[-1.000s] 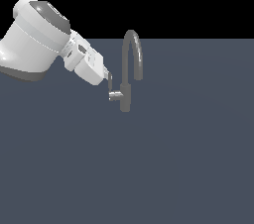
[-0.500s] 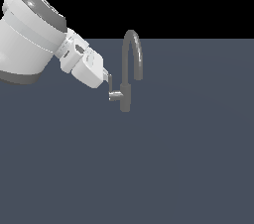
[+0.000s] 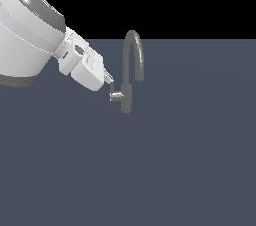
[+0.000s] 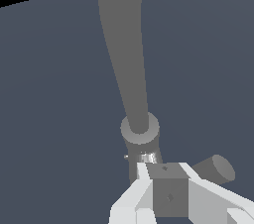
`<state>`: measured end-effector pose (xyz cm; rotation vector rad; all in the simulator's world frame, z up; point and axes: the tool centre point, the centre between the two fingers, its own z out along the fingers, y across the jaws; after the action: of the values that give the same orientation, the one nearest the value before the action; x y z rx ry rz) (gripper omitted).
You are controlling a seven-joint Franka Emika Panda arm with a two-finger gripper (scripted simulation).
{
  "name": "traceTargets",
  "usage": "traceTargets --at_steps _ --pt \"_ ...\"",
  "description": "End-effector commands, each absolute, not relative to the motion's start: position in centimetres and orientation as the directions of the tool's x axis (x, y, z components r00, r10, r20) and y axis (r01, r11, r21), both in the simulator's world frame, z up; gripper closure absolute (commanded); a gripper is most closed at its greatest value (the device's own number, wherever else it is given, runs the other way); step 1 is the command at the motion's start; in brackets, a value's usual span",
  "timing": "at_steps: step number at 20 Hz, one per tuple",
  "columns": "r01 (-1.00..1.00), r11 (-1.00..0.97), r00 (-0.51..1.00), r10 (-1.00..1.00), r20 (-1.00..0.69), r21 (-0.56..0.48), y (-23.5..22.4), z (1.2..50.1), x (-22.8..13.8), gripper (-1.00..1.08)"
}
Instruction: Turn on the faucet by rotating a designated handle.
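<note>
exterior view: showed a grey faucet (image 3: 128, 92) upright on a flat dark grey-blue surface (image 3: 175, 170), a little left of centre and toward the far edge, under a black background. rose as a short cylindrical body into a tall arched spout (image 3: 135, 52), curving over and down on the exterior view's right. carried a short horizontal stub low on the body's left side, with the thin handle (image 3: 116, 96) at its end.

reached in from the exterior view's left: a large white arm (image 3: 30, 37), angled downward to the right. ended in a white gripper (image 3: 109, 81) with the tips just above and touching or nearly touching the handle; cannot tell which.

wrist view: looked along the spout (image 4: 124, 54) to the collar on the body (image 4: 140, 134). showed the stub (image 4: 216, 168) projecting sideways and a flat grey block, seemingly the handle (image 4: 169, 193), seated between two white fingers (image 4: 131, 200). looked clamped on the handle, fingers pressed against both sides.
</note>
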<state>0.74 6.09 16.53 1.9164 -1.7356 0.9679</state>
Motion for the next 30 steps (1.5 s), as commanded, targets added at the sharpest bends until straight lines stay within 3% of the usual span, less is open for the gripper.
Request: traceTargets --at_steps 1,9,11,23,25,30 --pt "-0.976 -0.157 0.005 -0.707 0.707 -0.15 5.5 15.6 -0.7 1.08" --pt "-0.977 -0.153 0.001 -0.707 0.707 -0.152 4.8 14.8 -3.3 1.08" --pt "-0.97 -0.175 0.008 -0.71 0.704 -0.166 6.0 15.4 -2.5 1.08" --pt "-0.977 -0.153 0.001 -0.707 0.707 -0.152 4.3 10.1 -5.5 1.08" --pt "-0.969 -0.178 0.005 -0.711 0.703 -0.174 5.7 11.4 -4.6 1.08" --pt "-0.972 -0.167 0.003 -0.709 0.705 -0.164 5.2 8.7 -4.4 1.08"
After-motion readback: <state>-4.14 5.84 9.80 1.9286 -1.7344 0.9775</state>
